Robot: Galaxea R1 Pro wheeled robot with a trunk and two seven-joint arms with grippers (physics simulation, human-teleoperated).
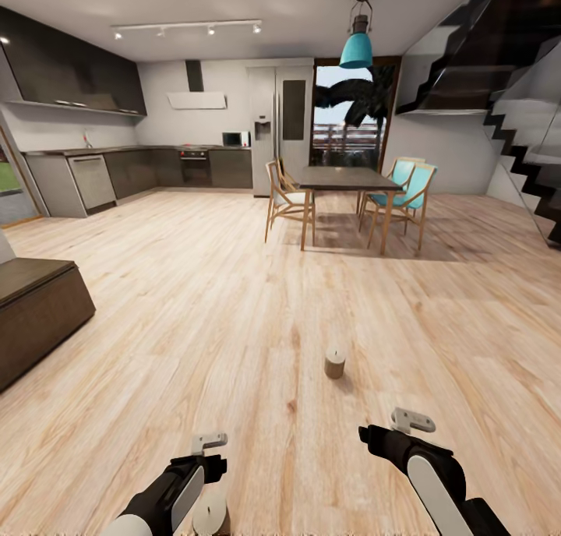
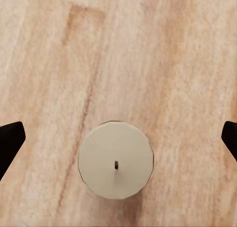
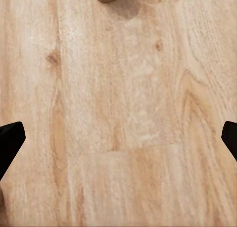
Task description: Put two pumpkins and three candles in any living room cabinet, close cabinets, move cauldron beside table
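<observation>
Your left gripper [image 2: 118,138] hangs straight above 1 candle [image 2: 116,160], fingers spread wide and gripping nothing; the candle stands upright on the wood floor [image 1: 234,310], wick up, so its long axis runs vertical and a straight descent should bracket it. Your right gripper [image 3: 118,138] is likewise spread and empty over bare boards. A 2nd candle [image 1: 335,362] stands farther ahead, nearer your right arm. The dark cabinet [image 1: 35,318] sits far left; nothing blocks the drop.
</observation>
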